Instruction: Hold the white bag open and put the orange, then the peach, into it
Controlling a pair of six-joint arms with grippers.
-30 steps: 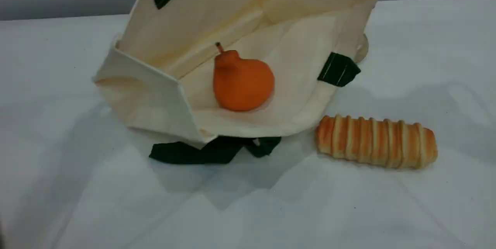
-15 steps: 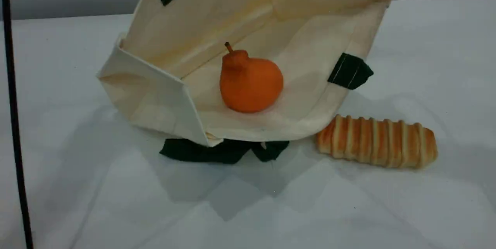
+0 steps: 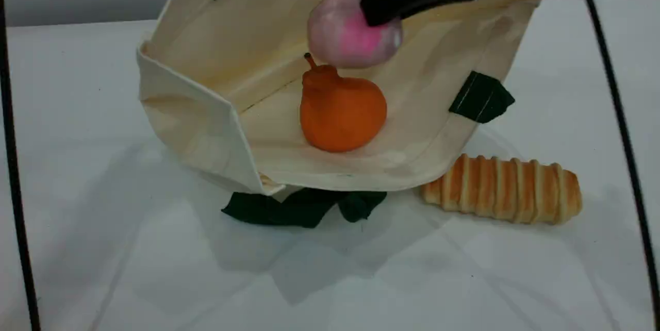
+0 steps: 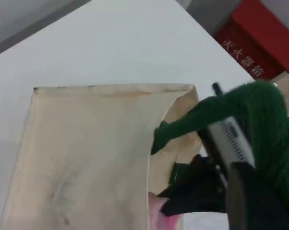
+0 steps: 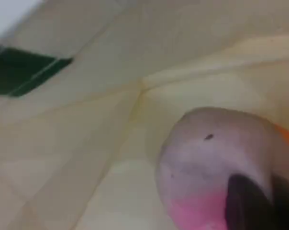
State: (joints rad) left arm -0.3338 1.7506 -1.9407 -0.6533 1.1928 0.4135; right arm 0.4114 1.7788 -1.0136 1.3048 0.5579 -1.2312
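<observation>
The white bag (image 3: pixel 206 119) lies tilted with its mouth held wide toward the camera. Inside it the orange (image 3: pixel 343 114) rests on the lower wall. Just above the orange hangs the peach (image 3: pixel 350 37), inside the bag's mouth, with my right gripper (image 3: pixel 384 11) shut on it from the upper right. The right wrist view shows the peach (image 5: pixel 211 163) close up against the bag's lining, a dark fingertip (image 5: pixel 245 201) on it. My left gripper (image 4: pixel 240 167) is out of the scene view; in its wrist view it is shut on the bag's green rope handle (image 4: pixel 259 110), above the bag's rim (image 4: pixel 111 88).
A striped bread loaf (image 3: pixel 502 189) lies on the table right of the bag, close to its rim. The bag's other green handle (image 3: pixel 304 207) lies crumpled in front. Black cables hang at the left (image 3: pixel 15 192) and right (image 3: pixel 613 88). A red box (image 4: pixel 259 43) stands beyond the table.
My right gripper has come down from the top with the peach into the bag's mouth. The bag has shifted slightly right and opened wider. A cable now hangs at the right.
</observation>
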